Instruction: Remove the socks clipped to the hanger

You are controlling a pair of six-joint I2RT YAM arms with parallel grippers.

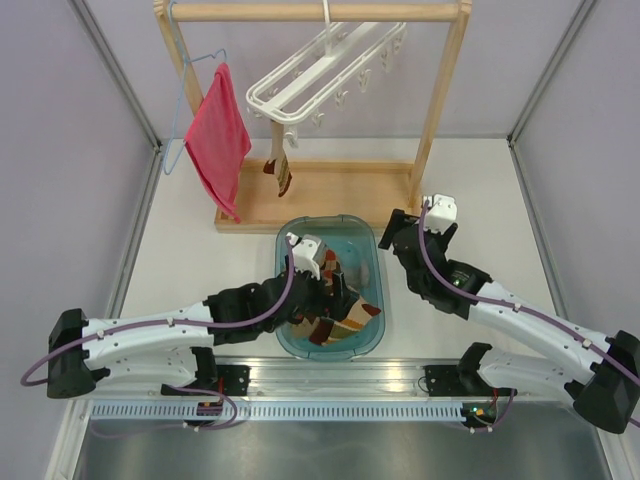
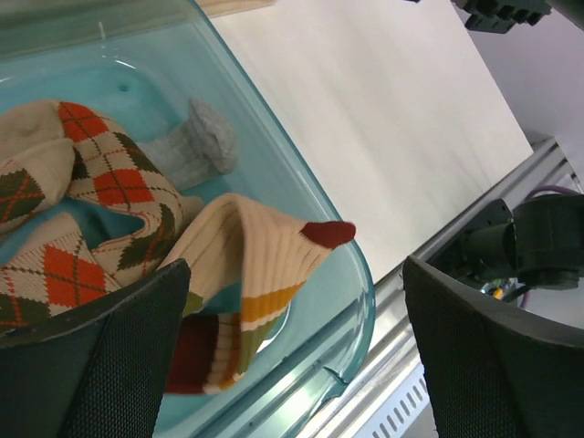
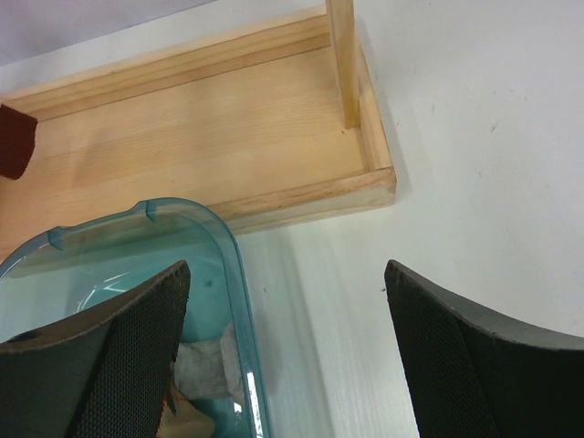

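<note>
The white hanger (image 1: pixel 320 65) hangs from the wooden rack's top bar. One argyle sock (image 1: pixel 281 168) is still clipped to it and dangles over the rack's base. Several socks lie in the teal bin (image 1: pixel 290 235): argyle ones (image 2: pixel 109 173), a grey one (image 2: pixel 196 146) and a cream striped one (image 2: pixel 255 255). My left gripper (image 1: pixel 338 290) is open and empty over the middle of the bin, just above the striped sock; it also shows in the left wrist view (image 2: pixel 292 274). My right gripper (image 1: pixel 400 232) is open and empty over the table beside the bin's far right edge (image 3: pixel 287 269).
The wooden rack's base (image 3: pixel 201 137) and right post (image 3: pixel 342 55) stand just behind the bin. A red-pink cloth (image 1: pixel 217 135) hangs on a thin blue wire hanger (image 1: pixel 185 90) at the rack's left end. An aluminium rail (image 1: pixel 330 375) runs along the table's near edge.
</note>
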